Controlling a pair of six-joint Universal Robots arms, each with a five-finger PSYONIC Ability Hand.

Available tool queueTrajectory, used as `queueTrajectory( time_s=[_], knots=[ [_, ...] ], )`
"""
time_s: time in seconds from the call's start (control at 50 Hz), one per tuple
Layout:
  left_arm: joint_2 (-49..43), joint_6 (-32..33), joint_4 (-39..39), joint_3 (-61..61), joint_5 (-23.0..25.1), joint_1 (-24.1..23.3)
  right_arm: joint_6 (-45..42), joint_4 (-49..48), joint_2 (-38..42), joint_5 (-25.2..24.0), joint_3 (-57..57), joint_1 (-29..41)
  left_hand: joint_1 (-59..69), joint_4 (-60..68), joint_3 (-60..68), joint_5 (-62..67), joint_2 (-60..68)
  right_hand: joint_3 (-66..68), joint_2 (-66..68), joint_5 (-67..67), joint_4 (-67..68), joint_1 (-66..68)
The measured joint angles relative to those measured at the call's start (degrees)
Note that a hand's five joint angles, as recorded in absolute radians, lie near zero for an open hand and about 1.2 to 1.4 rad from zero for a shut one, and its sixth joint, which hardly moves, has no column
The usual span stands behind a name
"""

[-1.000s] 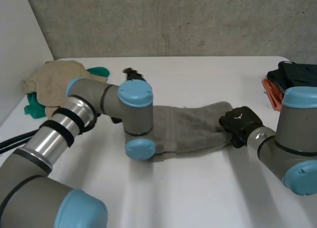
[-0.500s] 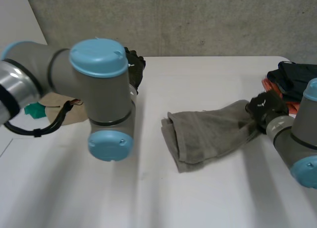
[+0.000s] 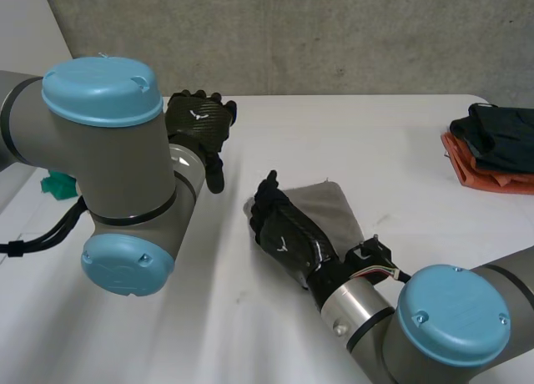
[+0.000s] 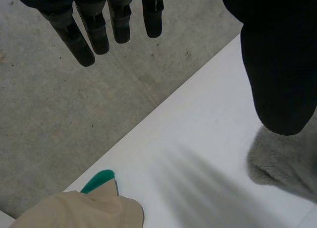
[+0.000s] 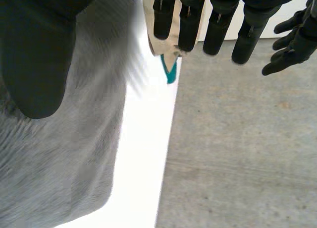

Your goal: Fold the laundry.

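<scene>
While right hand [image 3: 284, 231] spreads over towel [image 3: 338, 204], left hand [image 3: 198, 125] hangs open.

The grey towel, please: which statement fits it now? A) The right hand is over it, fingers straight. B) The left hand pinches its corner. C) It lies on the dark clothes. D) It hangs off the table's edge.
A: the right hand is above the grey towel with straight fingers, and the left hand is apart from it.

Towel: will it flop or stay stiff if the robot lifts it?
Probably floppy: the towel lies folded with soft, rounded edges beneath the right hand. Likely light and not slippery: its surface looks fuzzy. Pushed, it would probably bunch up rather than slide.
</scene>
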Motion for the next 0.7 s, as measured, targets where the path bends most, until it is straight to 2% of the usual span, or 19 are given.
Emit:
queueTrajectory(
  time_s=[0.08,0.2,0.3,0.38,0.48,0.6,0.7],
  knots=[
    [-0.2,0.1,0.1,0.6,0.1,0.0,5.7,2.3,-3.3,-0.9,-0.3,-1.1,0.0,0.0,0.0,0.0,0.0,-5.1,-4.9,-3.3,-4.7,-4.2],
    [-1.0,0.0,0.1,3.2,0.0,-0.5,25.6,7.0,-10.7,-3.0,-3.2,-6.3,0.0,0.0,0.0,0.0,0.0,-5.3,-5.0,-3.3,-5.0,-4.2],
    [-2.1,-0.4,0.0,5.3,0.2,-1.1,38.8,12.4,-11.3,-4.7,-8.0,-10.8,0.0,0.0,0.0,0.0,0.0,-5.3,-5.0,-3.3,-5.0,-4.2],
    [-4.0,-2.1,-0.3,7.1,1.5,-2.5,48.4,21.0,-7.6,-6.9,-15.5,-15.0,0.0,0.0,0.0,0.0,0.0,-5.3,-5.0,-3.3,-5.0,-4.2],
    [-7.5,-6.2,-1.4,9.2,4.4,-4.5,54.4,31.4,-0.6,-9.5,-24.6,-17.7,0.0,0.0,0.0,0.0,0.0,-5.3,-5.0,-3.3,-5.0,-4.2],
    [-13.3,-11.1,-4.9,13.3,6.4,-6.3,58.5,42.7,8.4,-11.8,-34.0,-18.6,0.0,0.0,0.0,0.0,0.0,-5.3,-5.0,-3.3,-5.0,-4.2],
    [-19.0,-14.6,-11.9,17.8,5.9,-7.0,58.5,49.1,14.7,-12.3,-38.2,-18.7,0.0,0.0,0.0,0.0,0.0,-5.3,-5.0,-3.3,-5.0,-4.2]
  ],
)
